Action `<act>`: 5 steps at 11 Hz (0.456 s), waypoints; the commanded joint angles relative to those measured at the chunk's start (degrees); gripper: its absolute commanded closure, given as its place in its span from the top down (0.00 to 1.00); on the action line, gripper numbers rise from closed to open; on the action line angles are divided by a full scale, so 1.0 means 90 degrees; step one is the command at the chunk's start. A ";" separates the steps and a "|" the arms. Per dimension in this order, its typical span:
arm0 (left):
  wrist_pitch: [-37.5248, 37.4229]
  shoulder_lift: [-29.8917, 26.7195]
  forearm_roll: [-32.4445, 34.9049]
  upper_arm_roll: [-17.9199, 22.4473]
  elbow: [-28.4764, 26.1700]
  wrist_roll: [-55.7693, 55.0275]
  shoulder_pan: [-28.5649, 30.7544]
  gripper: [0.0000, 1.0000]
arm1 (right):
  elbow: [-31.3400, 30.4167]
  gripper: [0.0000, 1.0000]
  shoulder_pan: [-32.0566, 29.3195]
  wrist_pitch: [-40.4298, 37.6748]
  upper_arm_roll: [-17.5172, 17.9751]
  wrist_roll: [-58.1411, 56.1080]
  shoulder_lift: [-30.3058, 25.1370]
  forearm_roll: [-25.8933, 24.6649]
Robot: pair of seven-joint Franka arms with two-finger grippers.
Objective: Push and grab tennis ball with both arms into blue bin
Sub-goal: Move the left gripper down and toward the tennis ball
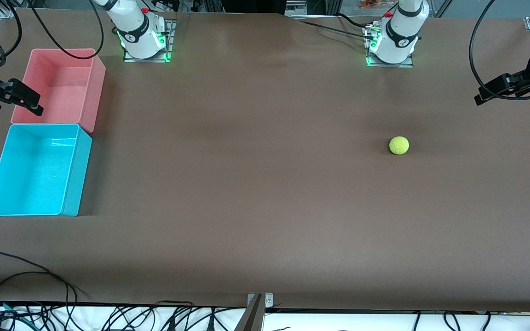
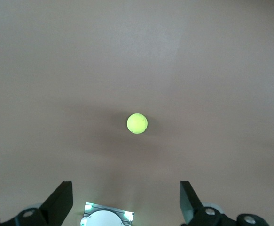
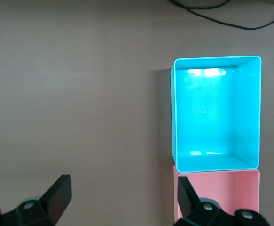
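The tennis ball (image 1: 399,145) lies on the brown table toward the left arm's end, nearer to the front camera than the left arm's base (image 1: 391,43). It also shows in the left wrist view (image 2: 137,123), well apart from the fingers. My left gripper (image 1: 488,92) (image 2: 126,202) is open and empty, high over the table at that end. The blue bin (image 1: 77,174) (image 3: 174,117) stands empty at the right arm's end. My right gripper (image 1: 21,97) (image 3: 122,200) is open and empty, up in the air over bare table beside the pink bin.
An empty pink bin (image 1: 97,87) (image 3: 221,197) touches the blue bin, farther from the front camera. The right arm's base (image 1: 143,39) stands beside it. Black cables (image 1: 25,280) trail along the table's near edge. A metal bracket (image 1: 258,305) sits at that edge's middle.
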 commanded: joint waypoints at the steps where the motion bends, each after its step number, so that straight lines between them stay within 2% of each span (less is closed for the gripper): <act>1: 0.0034 -0.0037 -0.0055 -0.0005 0.0001 -0.0007 0.0010 1.00 | 0.0169 1.00 -0.0021 -0.0053 0.0006 0.0018 0.0054 0.0044; 5: -0.0179 0.0080 -0.0045 -0.0054 -0.0078 0.0041 -0.0010 1.00 | 0.0169 1.00 -0.0021 -0.0004 -0.0003 0.0027 0.0054 0.0034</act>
